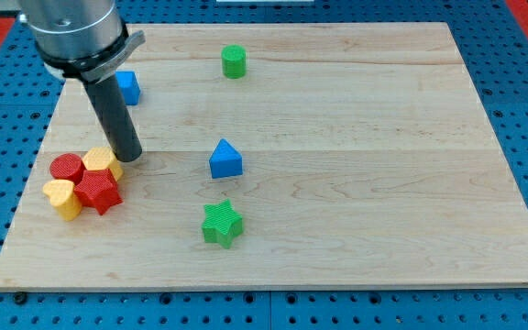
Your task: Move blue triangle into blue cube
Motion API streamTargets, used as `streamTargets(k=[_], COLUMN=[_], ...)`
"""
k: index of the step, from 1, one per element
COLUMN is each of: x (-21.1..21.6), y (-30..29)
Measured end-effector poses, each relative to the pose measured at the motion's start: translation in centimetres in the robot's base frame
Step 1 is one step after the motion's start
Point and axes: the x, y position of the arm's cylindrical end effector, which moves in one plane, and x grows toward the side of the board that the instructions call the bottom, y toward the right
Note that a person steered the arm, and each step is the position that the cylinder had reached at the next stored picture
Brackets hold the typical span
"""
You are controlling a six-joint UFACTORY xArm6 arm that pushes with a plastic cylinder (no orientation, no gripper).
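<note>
Camera view: my tip [130,158] is sitting at the left of the wooden board [383,183], just beside the yellow block [100,160] at the top of the cluster. No gripper here, only a bare rod, grasping nothing. That cluster is holding a red cylinder [65,167], a red star [98,192] and a yellow heart [61,198], all touching. Blue triangle [225,159] is lying mid-board, well right of my tip. Blue cube [127,87] is sitting far-left, partly hidden behind the rod. Green cylinder [234,61] is standing at the far edge, green star [222,224] near.
</note>
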Motion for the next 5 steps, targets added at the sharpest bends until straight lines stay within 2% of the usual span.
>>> streamTargets(k=[1,2,4,5], x=[-0.4,2.6,3.3,3.3], y=[3.6,6.0,18.6,21.4])
